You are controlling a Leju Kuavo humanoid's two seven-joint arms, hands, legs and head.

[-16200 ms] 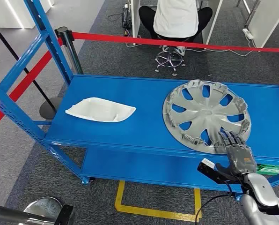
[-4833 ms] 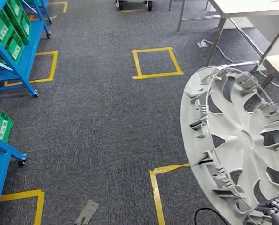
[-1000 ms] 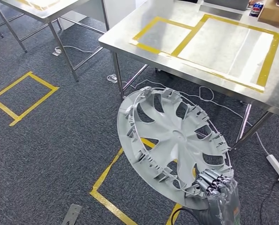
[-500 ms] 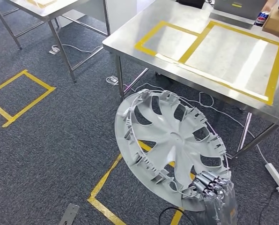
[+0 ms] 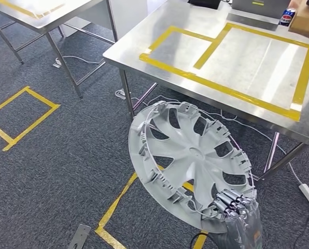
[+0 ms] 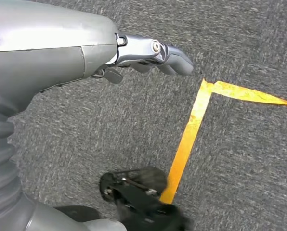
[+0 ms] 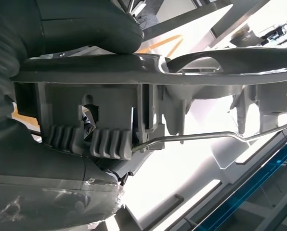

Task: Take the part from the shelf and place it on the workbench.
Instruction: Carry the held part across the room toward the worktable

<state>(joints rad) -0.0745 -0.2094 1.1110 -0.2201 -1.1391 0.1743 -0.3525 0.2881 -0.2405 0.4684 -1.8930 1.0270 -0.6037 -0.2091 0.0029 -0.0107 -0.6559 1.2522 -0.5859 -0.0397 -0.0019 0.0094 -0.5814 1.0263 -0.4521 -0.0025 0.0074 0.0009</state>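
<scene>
The right hand [image 5: 239, 210] was clamped on the near rim of the wheel cover [image 5: 190, 161], fingers curled over the edge and the thumb [image 7: 91, 26] behind it. The cover rose tilted from that grip, fanning up and to the left, held in the air over the carpet just short of the workbench [image 5: 239, 57]. It looked light, stiff and thin, a plastic part whose small clips might snap; the rim seemed the soundest hold. The left hand [image 6: 149, 50] hung over the floor, fingers extended and holding nothing.

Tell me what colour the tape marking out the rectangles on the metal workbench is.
Yellow. The tape outlines the rectangles on the steel workbench, clearest in the head view.
</scene>
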